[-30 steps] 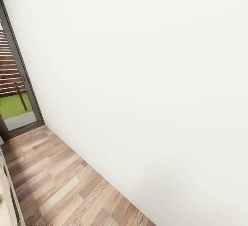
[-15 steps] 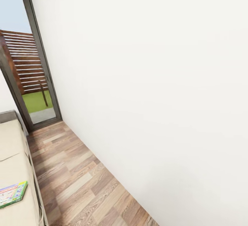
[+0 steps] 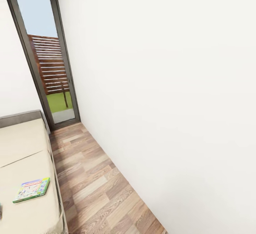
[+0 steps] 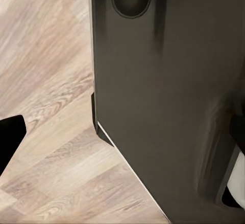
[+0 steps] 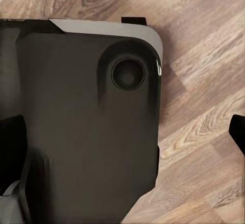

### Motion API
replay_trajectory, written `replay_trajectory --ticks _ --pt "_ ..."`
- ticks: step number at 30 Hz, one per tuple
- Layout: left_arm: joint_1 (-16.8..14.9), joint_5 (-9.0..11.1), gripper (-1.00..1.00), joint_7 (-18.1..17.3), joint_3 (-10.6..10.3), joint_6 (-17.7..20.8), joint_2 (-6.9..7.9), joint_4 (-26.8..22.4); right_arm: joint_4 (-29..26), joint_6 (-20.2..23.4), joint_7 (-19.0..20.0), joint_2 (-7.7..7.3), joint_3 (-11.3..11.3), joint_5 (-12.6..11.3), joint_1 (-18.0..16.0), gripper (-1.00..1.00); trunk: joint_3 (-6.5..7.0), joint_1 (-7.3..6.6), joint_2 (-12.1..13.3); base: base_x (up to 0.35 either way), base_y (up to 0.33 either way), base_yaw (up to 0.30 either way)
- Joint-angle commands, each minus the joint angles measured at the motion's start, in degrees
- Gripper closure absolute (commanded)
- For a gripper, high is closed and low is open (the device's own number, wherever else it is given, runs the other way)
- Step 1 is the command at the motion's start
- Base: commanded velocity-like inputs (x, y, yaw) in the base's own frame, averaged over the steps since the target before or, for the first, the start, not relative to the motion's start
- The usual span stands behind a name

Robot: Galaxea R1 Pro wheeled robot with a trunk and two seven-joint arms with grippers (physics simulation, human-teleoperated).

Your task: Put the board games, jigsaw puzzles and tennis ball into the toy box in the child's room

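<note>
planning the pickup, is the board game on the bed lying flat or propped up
Lying flat: the board game rests face up on the bed, near its edge.

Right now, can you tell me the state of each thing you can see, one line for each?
Board game: lying flat on the bed, near its edge, untouched.
Bed: cover smooth, one board game on it.
Glass door: looks shut; fence and grass show through it.
Wooden floor: bare between bed and wall.
Robot base: dark body standing on the floor.

Place: I log a home bedroom | bed (image 3: pixel 25 152) holding board game (image 3: pixel 32 190) | wood floor (image 3: pixel 96 187) | glass door (image 3: pixel 46 56) onto garden
</note>
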Motion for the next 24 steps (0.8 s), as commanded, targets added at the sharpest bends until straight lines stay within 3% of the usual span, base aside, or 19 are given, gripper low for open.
replay_trajectory --ticks 1,12,24 --pt "-0.01 0.06 -1.00 -0.08 0.02 0.05 0.00 -0.03 -0.03 0.01 -0.01 -0.02 0.02 0.02 -0.01 -1.00 0.14 -0.23 0.39 0.000 0.000 0.279" --pt "-0.01 0.06 -1.00 -0.08 0.54 -0.03 0.01 -0.10 -0.04 0.01 -0.01 -0.09 0.03 0.02 -0.02 -1.00 2.11 -2.64 4.80 0.000 0.000 0.279" --pt "-0.01 0.06 -1.00 -0.11 0.77 -0.36 -0.03 -0.37 -0.04 0.01 -0.01 -0.16 0.03 0.02 -0.08 -1.00 2.11 -2.64 4.80 0.000 0.000 0.280"
